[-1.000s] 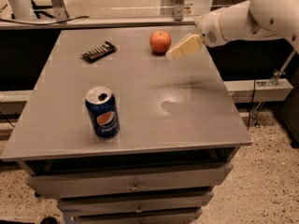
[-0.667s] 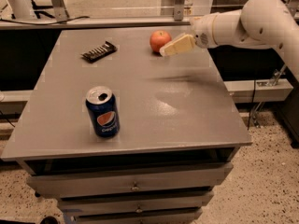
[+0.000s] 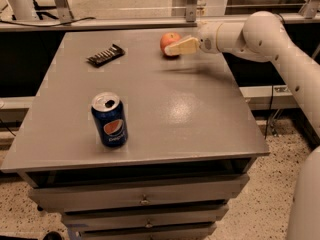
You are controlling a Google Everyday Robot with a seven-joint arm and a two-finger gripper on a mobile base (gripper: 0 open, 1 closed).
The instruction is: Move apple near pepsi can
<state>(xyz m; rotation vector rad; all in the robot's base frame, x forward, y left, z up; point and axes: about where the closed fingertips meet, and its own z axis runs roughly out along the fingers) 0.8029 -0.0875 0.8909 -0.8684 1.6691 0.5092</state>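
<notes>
**Gripper meeting the apple at the far edge of the table**

It is hovering at the back right of the view, its tip overlapping the apple's right side, so the apple is sitting just to its left. Whether it is holding the fruit I cannot tell, since it is covering that flank. The pepsi can is standing upright well apart, toward the front left. A snack bar wrapper is lying back left.

Pepsi globe logo on blue can
</notes>
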